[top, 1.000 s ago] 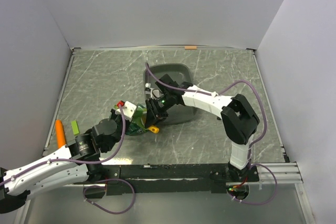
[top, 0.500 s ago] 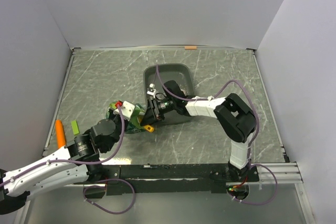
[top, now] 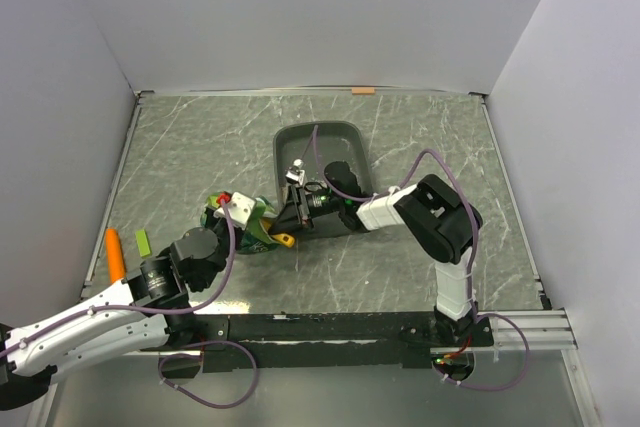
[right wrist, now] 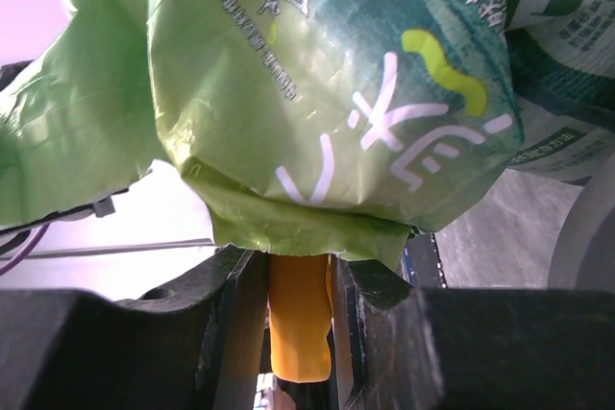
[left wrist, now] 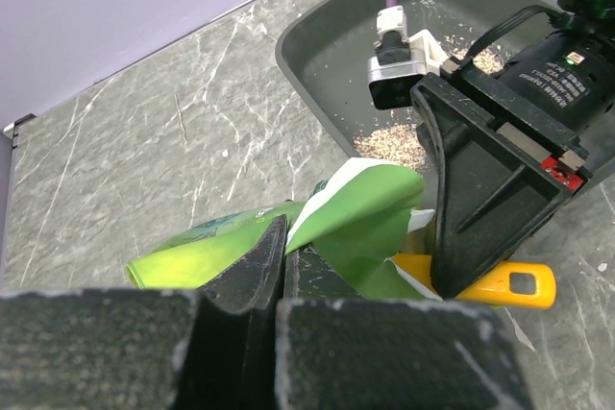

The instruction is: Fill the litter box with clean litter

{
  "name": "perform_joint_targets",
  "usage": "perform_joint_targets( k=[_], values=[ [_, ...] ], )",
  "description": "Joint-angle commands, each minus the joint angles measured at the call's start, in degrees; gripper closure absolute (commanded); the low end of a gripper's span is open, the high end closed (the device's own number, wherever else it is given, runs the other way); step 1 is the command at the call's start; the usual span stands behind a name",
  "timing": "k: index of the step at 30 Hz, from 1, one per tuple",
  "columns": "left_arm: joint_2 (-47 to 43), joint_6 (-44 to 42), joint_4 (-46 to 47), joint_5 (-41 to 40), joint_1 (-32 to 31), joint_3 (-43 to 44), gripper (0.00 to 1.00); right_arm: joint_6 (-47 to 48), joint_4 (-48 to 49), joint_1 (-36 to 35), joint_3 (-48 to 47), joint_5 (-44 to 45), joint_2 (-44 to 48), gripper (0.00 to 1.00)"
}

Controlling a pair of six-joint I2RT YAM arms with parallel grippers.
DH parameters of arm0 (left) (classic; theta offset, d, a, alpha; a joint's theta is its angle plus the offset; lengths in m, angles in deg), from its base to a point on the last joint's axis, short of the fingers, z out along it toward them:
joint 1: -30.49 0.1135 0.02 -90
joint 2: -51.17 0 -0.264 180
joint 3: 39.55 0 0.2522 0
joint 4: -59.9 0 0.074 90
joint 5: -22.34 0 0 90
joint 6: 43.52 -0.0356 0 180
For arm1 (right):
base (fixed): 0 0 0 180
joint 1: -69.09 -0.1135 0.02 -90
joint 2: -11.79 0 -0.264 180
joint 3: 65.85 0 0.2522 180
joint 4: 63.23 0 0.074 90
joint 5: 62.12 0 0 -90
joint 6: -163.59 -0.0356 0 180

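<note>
The dark grey litter box (top: pixel 345 137) (left wrist: pixel 336 36) lies at the table's middle, with patches of pale clean litter (left wrist: pixel 392 145) on its floor. Left of its near corner lies a crinkled green bag (top: pixel 252 230) (left wrist: pixel 370 213) (right wrist: pixel 336 93). My left gripper (top: pixel 236 211) (left wrist: pixel 284 239) is shut on the bag's edge. My right gripper (top: pixel 297 209) (right wrist: pixel 293 276) is shut on the handle of an orange scoop (top: pixel 285 240) (left wrist: pixel 509 282) (right wrist: pixel 300 319). The scoop's head is hidden inside the bag.
An orange stick-like object (top: pixel 115 252) and a small green piece (top: pixel 142 243) lie near the left wall. An orange tape strip (top: pixel 363 91) marks the back edge. Walls close in the table on three sides.
My right arm has moved only slightly and still reaches over the litter box. The scoop handle shifted slightly left, toward the bag. My left gripper kept its hold on the bag.
</note>
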Motion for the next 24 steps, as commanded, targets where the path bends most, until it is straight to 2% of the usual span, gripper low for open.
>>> perform_joint_targets(
  k=[1, 10, 24],
  values=[
    [-1.01, -0.66, 3.65, -1.74, 0.18, 0.07, 0.99, -1.02, 12.41, 0.93, 0.91, 1.27, 3.72, 1.0],
    [-1.45, -1.01, 3.92, -1.92, 0.26, -0.11, 0.99, -4.89, 19.88, 2.34, 7.59, 0.22, 8.37, 1.0],
    [-1.36, -1.1, 3.92, -2.53, 0.26, -0.11, 0.99, -4.98, 20.59, 2.78, 18.05, 0.21, 18.39, 1.0]
  ],
)
